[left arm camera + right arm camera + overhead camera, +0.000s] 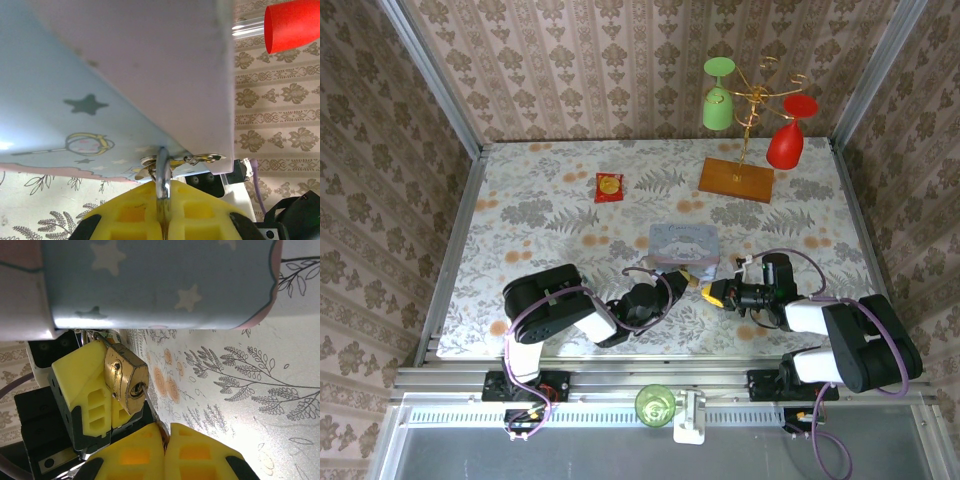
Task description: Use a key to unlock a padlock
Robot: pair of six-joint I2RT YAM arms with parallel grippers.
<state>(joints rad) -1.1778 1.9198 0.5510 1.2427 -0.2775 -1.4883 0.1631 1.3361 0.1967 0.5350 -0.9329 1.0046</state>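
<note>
1. the padlock [125, 385] is brass-gold, its shackle [162, 180] silvery.
2. the key [150, 412] is silver-grey.
3. the tin [685, 243] is pale blue with cream and dark grey stars and a pink edge.
4. the cloth [550, 210] on the table is white with grey leaf sprigs and orange blossoms.
5. the packet [609, 187] toward the table's far edge is red and yellow.
6. near the far right corner hang a green glass [718, 105] and a red glass [787, 143].

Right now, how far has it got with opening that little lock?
Done: the left gripper is shut on the padlock, clamping its shackle, and the right gripper pinches the key, both beside the pale blue tin. In hand: the key's tip sits at the keyhole, apparently just entering. Left: pushing it home, turning it and freeing the shackle; no opening shows yet.
</note>
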